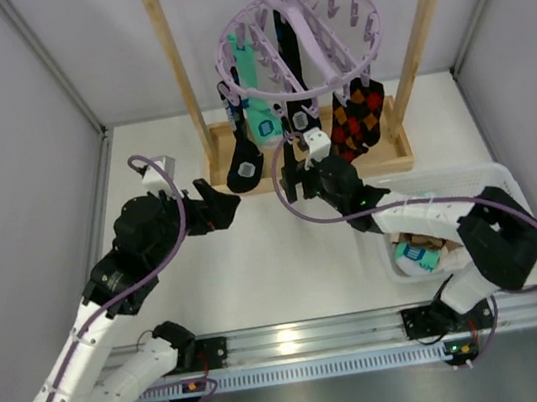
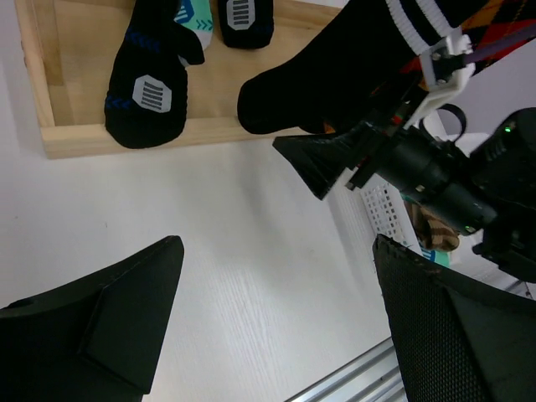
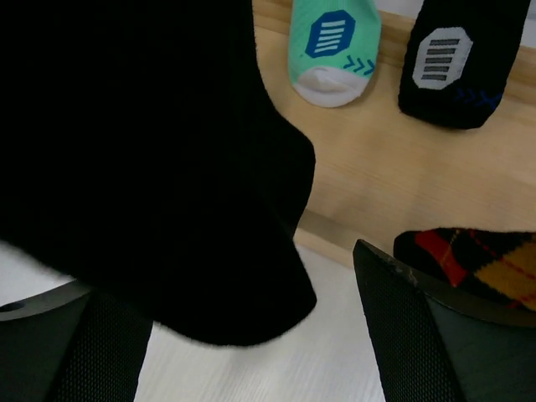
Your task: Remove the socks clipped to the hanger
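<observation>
Jaws spread wide, the right gripper [image 3: 226, 280] straddles the hanging black sock [image 3: 151, 167].

lavender hanger [image 1: 296, 30], black socks [image 1: 244, 167], teal-white sock [image 1: 260, 111], red-orange-black argyle sock [image 1: 357, 117]

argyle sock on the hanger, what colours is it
The argyle sock is black with red and orange diamonds, clearest in the top external view.

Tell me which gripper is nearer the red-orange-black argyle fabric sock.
Right. The right gripper is just left of the red-orange-black argyle sock; the left gripper is much farther left.
</observation>
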`<state>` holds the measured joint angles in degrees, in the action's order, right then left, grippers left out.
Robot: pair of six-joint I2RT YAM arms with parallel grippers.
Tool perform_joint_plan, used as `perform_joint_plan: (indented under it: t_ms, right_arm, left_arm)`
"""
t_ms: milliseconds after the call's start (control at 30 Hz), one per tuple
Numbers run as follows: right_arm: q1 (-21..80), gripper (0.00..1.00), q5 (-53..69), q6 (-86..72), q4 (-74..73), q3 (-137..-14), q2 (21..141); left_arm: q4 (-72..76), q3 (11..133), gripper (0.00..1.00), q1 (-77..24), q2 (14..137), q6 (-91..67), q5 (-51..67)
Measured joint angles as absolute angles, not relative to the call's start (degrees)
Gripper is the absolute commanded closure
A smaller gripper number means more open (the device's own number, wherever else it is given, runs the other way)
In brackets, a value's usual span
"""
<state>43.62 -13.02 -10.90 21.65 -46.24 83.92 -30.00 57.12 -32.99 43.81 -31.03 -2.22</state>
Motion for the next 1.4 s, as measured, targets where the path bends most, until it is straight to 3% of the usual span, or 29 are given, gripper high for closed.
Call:
perform_joint_plan:
  t_ms: [67, 167, 200, 233, 367, 567, 800, 1133, 1400]
  right_arm:
    - [43.66, 0.18, -14.94, -8.88, 24.34, -47.77, 87.64]
    - [43.70, 0.42, -16.93, -6.15, 28.21, -48.07, 90.72]
    - [43.70, 0.62, -17.08, -5.43, 29.47, -48.07, 91.29]
    - [43.70, 0.74, -16.93, -4.67, 30.70, -48.07, 91.59]
    - [44.16, 1.00, -16.25, -3.03, 36.62, -47.64, 91.50]
    - [46.19, 1.00, -13.96, -2.70, 43.40, -40.73, 86.89]
    - [46.39, 1.00, -8.69, -7.38, 44.31, -31.86, 73.47]
    - [47.68, 1.00, -3.53, -12.67, 38.57, -30.74, 63.26]
    - [50.17, 1.00, -0.05, -14.87, 33.80, -30.72, 59.22]
  left_arm:
    - [-30.02, 56.73, 0.02, -32.99, 42.48, -30.46, -2.46]
    - [-30.04, 56.47, 0.02, -32.99, 41.28, -29.63, -2.68]
    - [-30.02, 56.47, 0.02, -32.99, 41.08, -29.30, -2.81]
    - [-30.09, 56.49, 0.02, -32.99, 40.99, -28.95, -3.05]
    - [-30.22, 56.58, 0.02, -32.99, 41.71, -28.29, -4.01]
    - [-31.03, 61.45, 0.02, -32.99, 47.00, -28.32, -4.36]
    - [-31.05, 73.06, 0.02, -32.99, 53.21, -28.36, -2.39]
    - [-29.87, 91.26, 0.02, -40.49, 70.30, -28.47, -5.04]
    - [-29.50, 95.42, 0.02, -43.20, 81.89, -28.47, -10.02]
